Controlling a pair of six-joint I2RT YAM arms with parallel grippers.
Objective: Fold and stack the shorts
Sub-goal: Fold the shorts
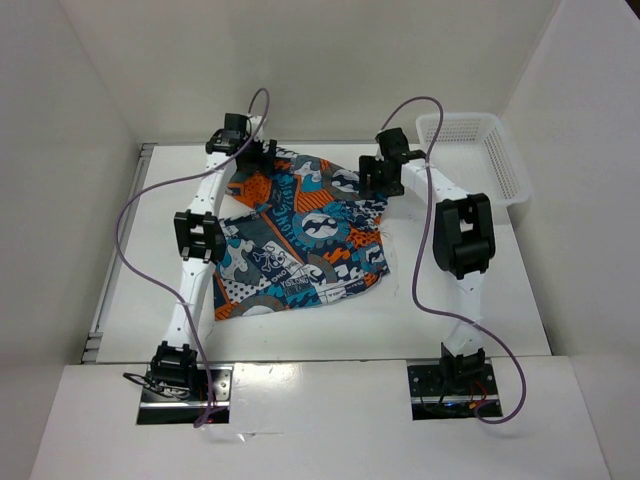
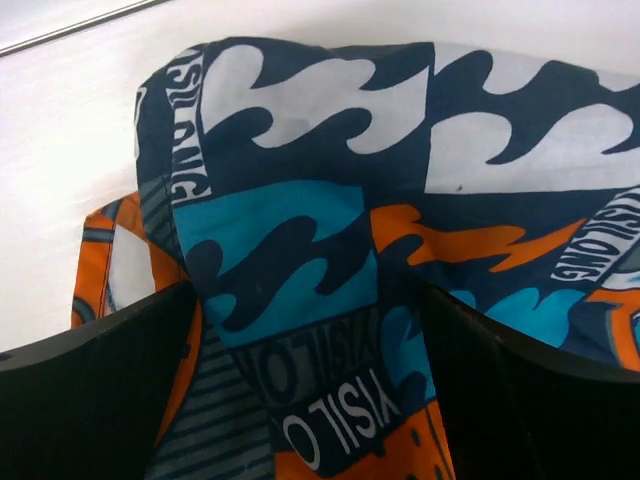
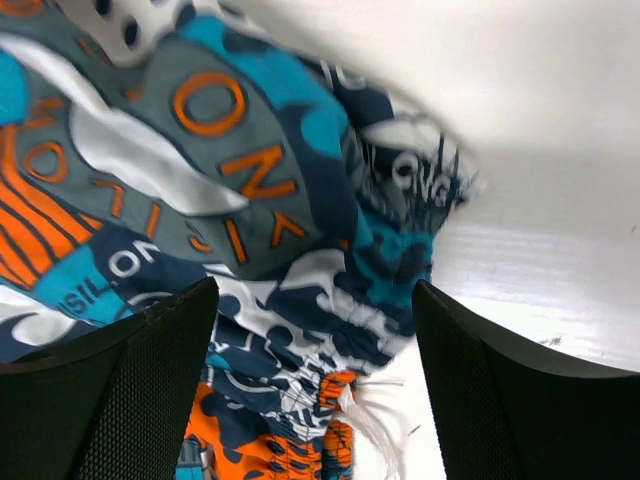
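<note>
Where the shorts (image 1: 300, 235) lie: on the white table (image 1: 470, 315), between the two arms, spread in a rumpled, lopsided patch. They are not in the white mesh basket (image 1: 505, 170) at the far right corner.
Left gripper (image 1: 250, 150): down at the far left corner of the cloth, its fingers (image 2: 100, 390) spread wide. Fabric lies between them, but nothing is pinched.
Right gripper (image 1: 378, 175): at the far right corner, fingers (image 3: 150, 400) likewise apart, over a bunched edge with loose white strings (image 3: 375, 425). It grips nothing.
Fold so far: the left wrist view shows a top layer with a rounded edge lying over an orange layer beneath, but I judge that no fold is laid yet. The outline is uneven and the near edge wavers.
Left to do: by my reckoning, the folds to make a compact packet, some smoothing, then the stacking. No pile is in view.
Progress: still early, I would say.
</note>
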